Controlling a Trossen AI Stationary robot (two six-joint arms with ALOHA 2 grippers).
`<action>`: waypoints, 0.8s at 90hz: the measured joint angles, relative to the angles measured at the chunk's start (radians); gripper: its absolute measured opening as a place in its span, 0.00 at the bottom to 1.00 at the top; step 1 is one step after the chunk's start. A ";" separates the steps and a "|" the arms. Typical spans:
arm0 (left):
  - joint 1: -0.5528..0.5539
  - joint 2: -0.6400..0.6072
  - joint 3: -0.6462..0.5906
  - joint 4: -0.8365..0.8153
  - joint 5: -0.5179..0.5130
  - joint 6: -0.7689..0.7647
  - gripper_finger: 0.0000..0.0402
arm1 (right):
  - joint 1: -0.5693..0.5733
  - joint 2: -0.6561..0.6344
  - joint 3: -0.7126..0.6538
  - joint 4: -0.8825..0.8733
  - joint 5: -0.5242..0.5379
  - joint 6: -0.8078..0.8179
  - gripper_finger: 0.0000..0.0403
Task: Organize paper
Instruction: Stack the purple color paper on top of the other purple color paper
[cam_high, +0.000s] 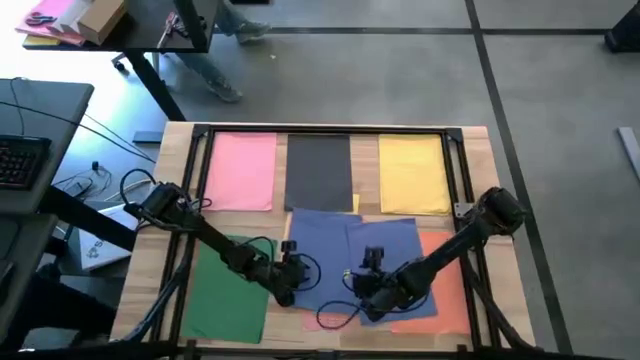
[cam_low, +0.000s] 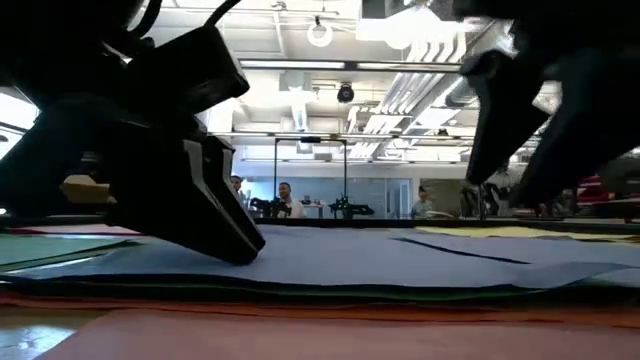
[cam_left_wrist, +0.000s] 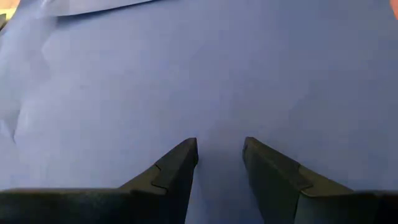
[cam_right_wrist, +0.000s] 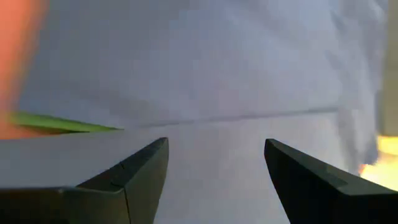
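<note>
Pink (cam_high: 241, 171), dark grey (cam_high: 319, 170) and yellow (cam_high: 414, 173) paper sheets lie in a row along the far side. A green sheet (cam_high: 228, 290) lies near left and an orange one (cam_high: 449, 285) near right. Two overlapping blue sheets (cam_high: 330, 245) cover the middle. My left gripper (cam_high: 287, 290) is low on the blue paper (cam_left_wrist: 186, 74), its fingers a little apart. My right gripper (cam_high: 366, 303) is open and hangs above the blue paper (cam_right_wrist: 205, 68), clear of it in the low view (cam_low: 500, 150). My left gripper rests a fingertip (cam_low: 238, 252) on the top face of the blue sheet (cam_low: 330, 255), near its near-left part. The fingers slant down from the table's left. Nothing is between them, and the sheet lies flat on the stack.
A dark frame (cam_high: 325, 130) runs along the table's far edge and down both sides. A pink-orange edge (cam_high: 330, 320) sticks out below the blue sheets near the front. A green sliver (cam_right_wrist: 62, 122) shows under the blue paper. A desk with a keyboard (cam_high: 20, 160) stands off the left side.
</note>
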 joint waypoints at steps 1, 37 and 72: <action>0.000 0.000 0.000 0.000 0.000 0.000 0.32 | 0.006 0.000 0.002 0.004 -0.006 -0.002 0.63; 0.000 0.002 -0.002 0.006 -0.015 0.000 0.32 | 0.196 0.111 0.003 0.178 -0.041 0.000 0.63; 0.000 0.003 -0.002 0.012 -0.017 0.003 0.32 | 0.214 0.150 0.004 0.003 0.172 0.167 0.63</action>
